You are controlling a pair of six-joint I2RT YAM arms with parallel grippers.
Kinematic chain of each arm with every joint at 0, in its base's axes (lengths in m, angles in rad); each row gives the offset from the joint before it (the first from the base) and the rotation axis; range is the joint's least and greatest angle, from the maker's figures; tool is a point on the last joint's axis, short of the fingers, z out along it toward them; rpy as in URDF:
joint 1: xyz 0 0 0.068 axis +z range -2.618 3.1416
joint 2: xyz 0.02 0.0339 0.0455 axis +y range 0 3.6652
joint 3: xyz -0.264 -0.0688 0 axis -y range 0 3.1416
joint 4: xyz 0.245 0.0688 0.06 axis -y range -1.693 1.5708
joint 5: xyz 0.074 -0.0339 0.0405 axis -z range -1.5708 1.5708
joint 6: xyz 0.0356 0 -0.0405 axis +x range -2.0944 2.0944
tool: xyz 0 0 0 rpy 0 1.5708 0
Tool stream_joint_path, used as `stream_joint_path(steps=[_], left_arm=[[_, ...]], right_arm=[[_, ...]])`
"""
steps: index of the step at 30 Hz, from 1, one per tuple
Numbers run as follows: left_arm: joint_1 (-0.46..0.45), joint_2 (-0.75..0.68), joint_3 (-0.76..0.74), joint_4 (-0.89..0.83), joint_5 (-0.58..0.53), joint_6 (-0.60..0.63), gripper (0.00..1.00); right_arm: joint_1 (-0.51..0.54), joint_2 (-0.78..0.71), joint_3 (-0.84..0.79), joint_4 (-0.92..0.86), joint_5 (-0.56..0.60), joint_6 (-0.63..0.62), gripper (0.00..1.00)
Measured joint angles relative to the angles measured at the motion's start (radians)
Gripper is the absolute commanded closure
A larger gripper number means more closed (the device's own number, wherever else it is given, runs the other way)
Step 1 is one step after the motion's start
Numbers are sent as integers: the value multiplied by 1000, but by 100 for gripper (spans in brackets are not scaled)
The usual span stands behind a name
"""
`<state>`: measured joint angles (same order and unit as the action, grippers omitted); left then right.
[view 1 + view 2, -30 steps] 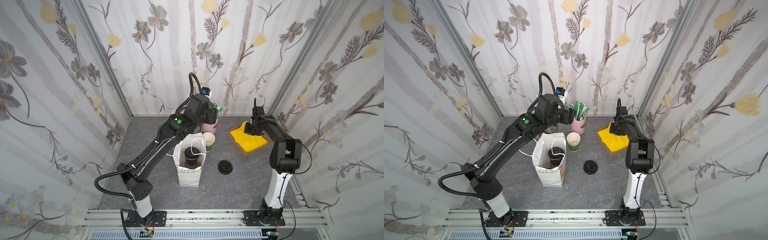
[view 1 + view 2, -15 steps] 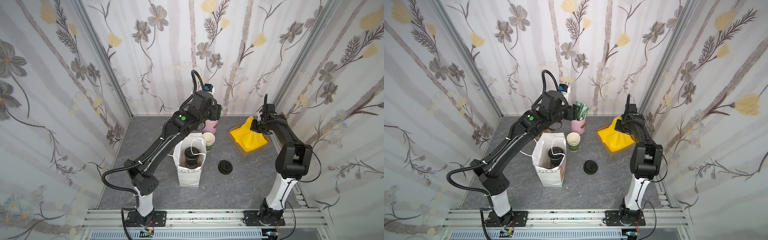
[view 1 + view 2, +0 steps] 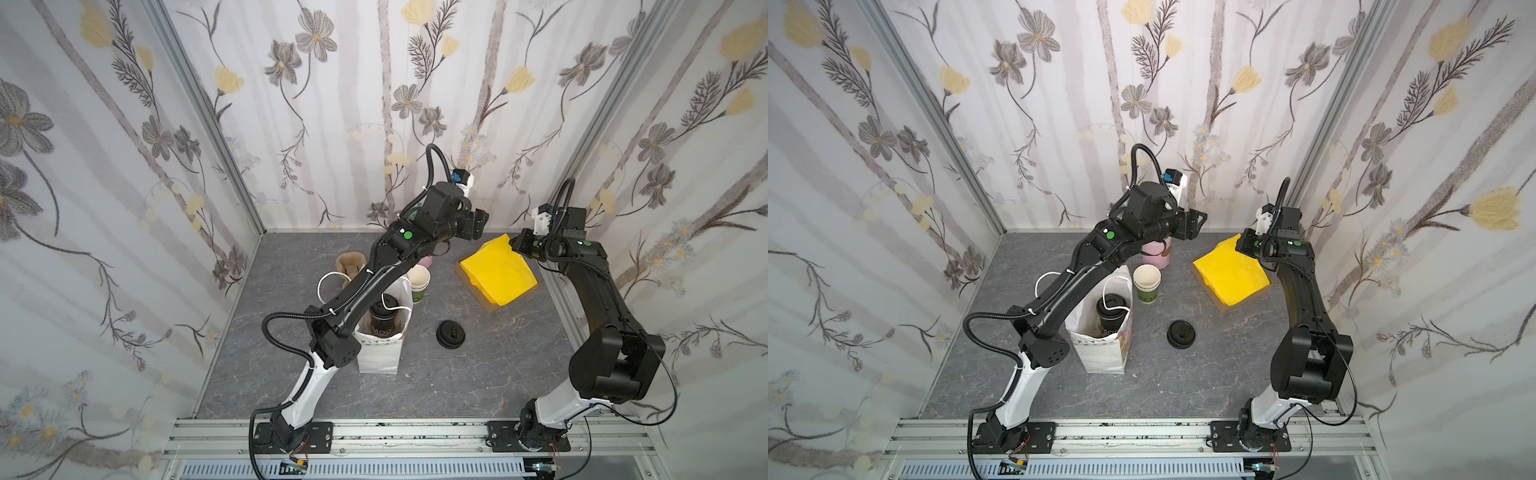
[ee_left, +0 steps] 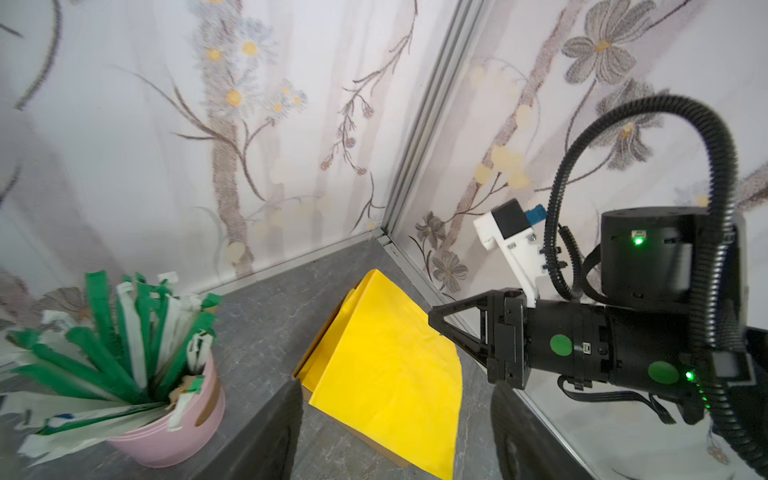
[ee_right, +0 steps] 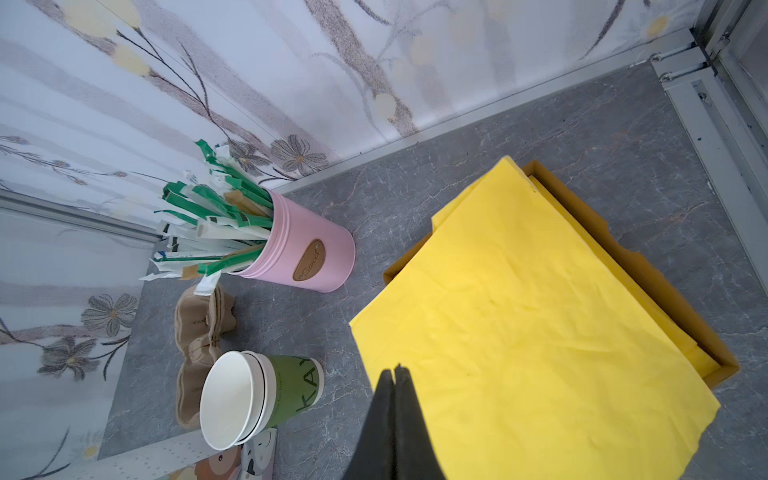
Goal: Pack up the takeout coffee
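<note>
- Takeout coffee [image 3: 1113,311] hasn't budged since a second ago. It stands upright inside the white paper bag [image 3: 1105,357] near the middle of the table [image 3: 1183,386]. Only the glossy black domed lid and a bit of dark cup wall show, with a white string handle looped across the lid.
- The left gripper [image 3: 1202,224] has swung right along the back edge, off from above the pink tin [image 3: 1156,254]. Its jaws are spread with nothing between them.
- The right gripper [image 5: 395,372] is still at the box of yellow paper. Its thin black fingers [image 5: 384,415] are pressed together, pinching the top yellow paper sheet [image 5: 540,332].
- That sheet lay low in the brown cardboard box [image 5: 673,299] a second ago. Now it hangs slanted and lightly crinkled, with one corner raised.
- Same spots as before: the stack of lidless paper cups [image 3: 1147,282], cream inside with a green sleeve, just behind the bag, and the loose black lid [image 3: 1181,333], round and flat on the grey marble-look top.
- The tin is smooth metal, crammed with green-and-white paper-wrapped sticks [image 5: 212,212]. A moulded pulp cup carrier [image 5: 199,332] lies beside it.
- Hard to make out:
  - The left arm covers the bag's left side in both top views.
  - That gripper's own fingers are just dark blurs in the left wrist view.
  - The tin's oval label is too small to read.
</note>
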<state>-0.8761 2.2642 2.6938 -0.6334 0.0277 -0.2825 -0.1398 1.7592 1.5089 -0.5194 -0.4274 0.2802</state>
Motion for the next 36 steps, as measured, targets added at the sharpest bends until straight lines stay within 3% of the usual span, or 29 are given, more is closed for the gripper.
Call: stream_joint_path(steps=[3,12,22,30,36], left_arm=[[-8,24,4,0,1,-31,27],[-9,-33,-83,13,-34,-83,26],[-8,-82,-177,17,-88,-76,26],[-8,-90,-194,18,-89,-59,26],[-8,-98,-204,19,-100,-53,26]], right_arm=[[-11,13,-9,20,15,0,85],[-10,263,133,12,89,-39,52],[51,384,118,-63,241,-81,42],[80,465,158,-113,364,-79,43],[89,488,159,-113,380,-75,46]])
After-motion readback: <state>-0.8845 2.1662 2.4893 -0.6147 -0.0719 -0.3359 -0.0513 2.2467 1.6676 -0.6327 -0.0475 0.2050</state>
